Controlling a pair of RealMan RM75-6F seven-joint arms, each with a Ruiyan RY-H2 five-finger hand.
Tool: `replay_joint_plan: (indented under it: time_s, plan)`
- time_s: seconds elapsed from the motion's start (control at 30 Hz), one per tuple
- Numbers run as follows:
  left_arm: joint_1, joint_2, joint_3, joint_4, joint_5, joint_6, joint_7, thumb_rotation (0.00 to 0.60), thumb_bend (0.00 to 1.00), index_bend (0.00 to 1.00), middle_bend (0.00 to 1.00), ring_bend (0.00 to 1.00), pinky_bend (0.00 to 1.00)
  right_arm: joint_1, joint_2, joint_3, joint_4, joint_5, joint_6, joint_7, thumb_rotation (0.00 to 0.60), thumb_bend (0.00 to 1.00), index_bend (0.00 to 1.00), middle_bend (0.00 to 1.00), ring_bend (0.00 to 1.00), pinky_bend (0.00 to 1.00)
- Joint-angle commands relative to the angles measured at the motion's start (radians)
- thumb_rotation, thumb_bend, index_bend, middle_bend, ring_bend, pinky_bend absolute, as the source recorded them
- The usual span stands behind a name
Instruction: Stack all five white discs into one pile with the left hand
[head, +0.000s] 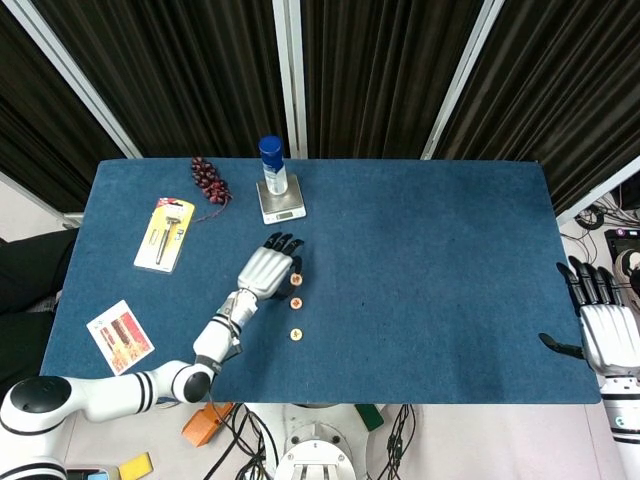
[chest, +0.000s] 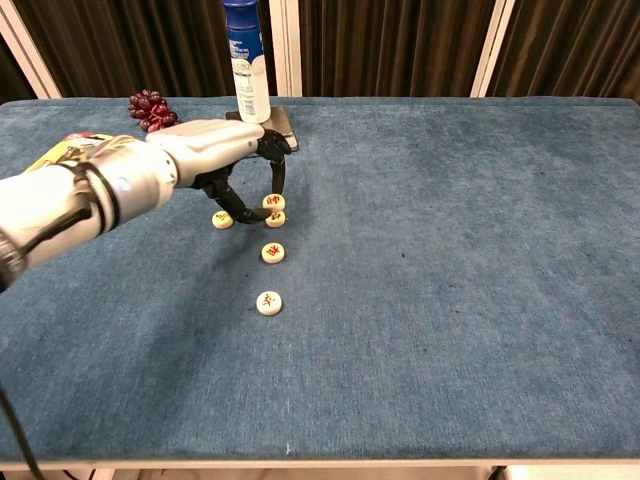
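My left hand (chest: 215, 150) reaches over the left-centre of the blue table (chest: 450, 300) and pinches a white disc with a red mark (chest: 273, 201) between thumb and fingertips. That disc sits directly over another white disc (chest: 275, 218), touching it or just above it; I cannot tell which. A third disc (chest: 222, 219) lies to the left, under the palm. Two more lie nearer the front: one (chest: 272, 252) (head: 297, 302) and one (chest: 268, 302) (head: 296, 334). In the head view the left hand (head: 268, 268) hides the disc under the palm. My right hand (head: 605, 325) rests open at the table's right edge.
A blue-capped bottle (chest: 247, 60) stands on a small scale (chest: 288, 128) just behind the left hand. Dark grapes (chest: 152, 108) and a yellow tool pack (head: 165, 233) lie at the far left. A printed card (head: 120, 336) sits near the front left corner.
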Motion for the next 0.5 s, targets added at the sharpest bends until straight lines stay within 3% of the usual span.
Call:
replay_joint_plan:
  time_s: [0.03,0.5]
  plan:
    - [-0.035,-0.029,-0.01,0.046,-0.062,-0.016,0.037,0.6,0.39,0.51,0.1,0.0,0.0,-0.001,0.0,0.001,0.001,0.002,0.0,0.001,0.6,0.13,0.0,0.0,0.0,0.0]
    - [-0.074,-0.05,0.019,0.093,-0.133,-0.004,0.057,0.6,0.37,0.48,0.09,0.0,0.0,-0.002,-0.002,0.002,0.0,0.008,-0.002,-0.002,0.6,0.13,0.0,0.0,0.0,0.0]
